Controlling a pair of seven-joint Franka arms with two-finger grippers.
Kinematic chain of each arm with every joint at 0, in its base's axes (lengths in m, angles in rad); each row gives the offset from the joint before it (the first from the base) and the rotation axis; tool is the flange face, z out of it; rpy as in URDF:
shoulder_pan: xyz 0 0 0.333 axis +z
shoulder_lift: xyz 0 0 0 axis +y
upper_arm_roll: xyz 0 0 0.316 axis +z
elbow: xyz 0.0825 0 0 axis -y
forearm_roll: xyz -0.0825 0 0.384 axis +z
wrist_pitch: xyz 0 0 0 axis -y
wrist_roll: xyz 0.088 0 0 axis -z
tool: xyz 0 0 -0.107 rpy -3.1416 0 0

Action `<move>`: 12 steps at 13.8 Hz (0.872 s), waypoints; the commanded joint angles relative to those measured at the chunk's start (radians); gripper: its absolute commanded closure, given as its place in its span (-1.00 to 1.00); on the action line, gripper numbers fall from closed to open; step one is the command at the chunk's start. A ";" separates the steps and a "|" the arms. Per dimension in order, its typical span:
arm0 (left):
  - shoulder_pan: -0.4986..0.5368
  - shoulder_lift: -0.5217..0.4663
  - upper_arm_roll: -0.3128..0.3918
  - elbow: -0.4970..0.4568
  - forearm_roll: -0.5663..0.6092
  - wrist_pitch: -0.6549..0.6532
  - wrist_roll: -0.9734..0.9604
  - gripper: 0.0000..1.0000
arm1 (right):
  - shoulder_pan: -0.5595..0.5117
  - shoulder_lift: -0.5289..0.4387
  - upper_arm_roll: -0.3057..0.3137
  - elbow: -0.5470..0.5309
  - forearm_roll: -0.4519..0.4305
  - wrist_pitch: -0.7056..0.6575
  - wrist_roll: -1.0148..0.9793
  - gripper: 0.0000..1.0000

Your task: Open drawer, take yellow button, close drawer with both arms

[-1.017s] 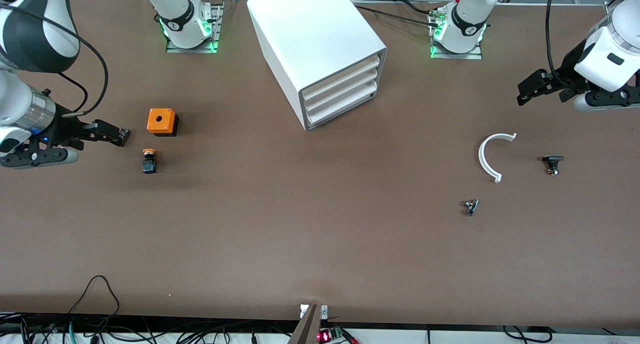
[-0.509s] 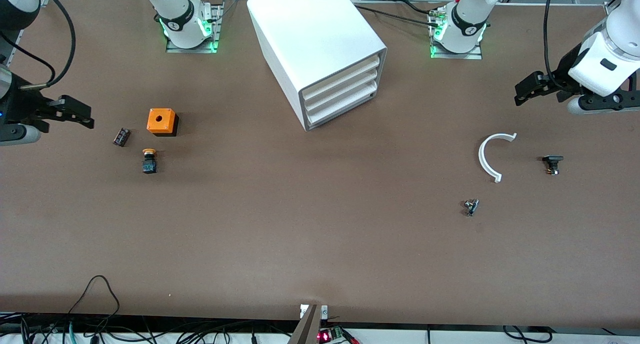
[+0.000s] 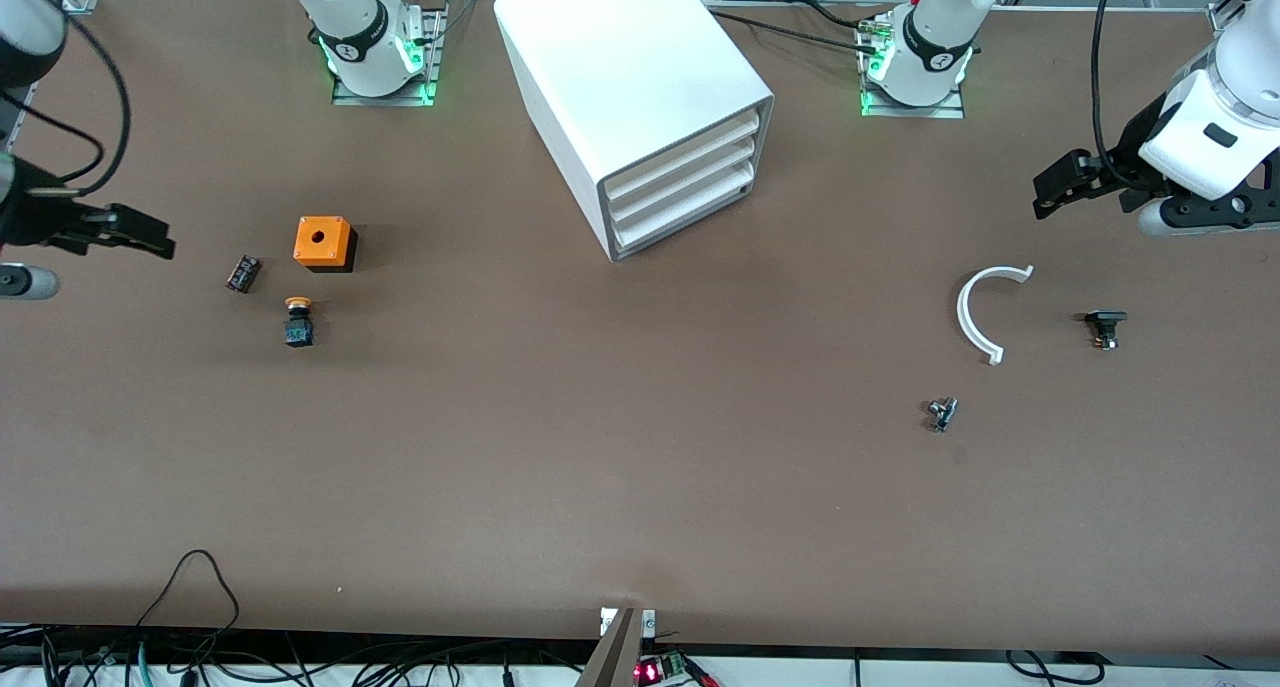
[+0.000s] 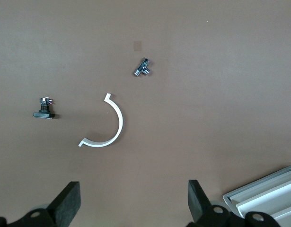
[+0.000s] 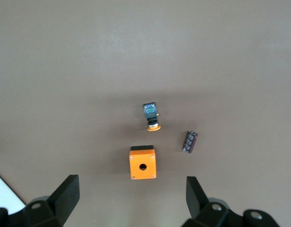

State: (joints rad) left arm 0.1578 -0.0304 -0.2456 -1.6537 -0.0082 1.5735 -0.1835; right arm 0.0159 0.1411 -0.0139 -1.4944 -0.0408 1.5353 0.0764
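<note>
- The drawer (image 3: 680, 149) sits flush in the cabinet (image 3: 625, 87).
- The button (image 3: 297, 322) lies on the bench (image 3: 600, 447), just nearer the front camera than the orange cube (image 3: 323, 242).
- Right end effector (image 5: 131, 198), cut off at the frame edge, gapes empty.
- Left end effector (image 4: 133, 203) likewise spread, holding nothing.

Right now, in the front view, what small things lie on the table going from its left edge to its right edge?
Small dark part → button → orange cube → metal fitting → white curved piece → black part.
</note>
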 commanded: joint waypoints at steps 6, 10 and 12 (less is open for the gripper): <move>-0.044 0.007 0.015 0.032 0.019 0.005 0.018 -1.00 | -0.030 -0.044 0.005 -0.075 -0.008 0.009 -0.123 -1.00; -0.119 0.007 0.111 0.028 0.022 0.011 0.027 -1.00 | -0.028 -0.054 0.005 -0.079 -0.007 0.035 -0.110 -1.00; -0.124 0.009 0.132 0.028 0.025 0.013 0.103 -1.00 | -0.030 -0.064 -0.012 -0.043 -0.005 0.035 -0.069 -1.00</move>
State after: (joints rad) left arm 0.0548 -0.0301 -0.1462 -1.6445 -0.0082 1.5861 -0.1460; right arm -0.0069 0.1108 -0.0179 -1.5424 -0.0443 1.5629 -0.0278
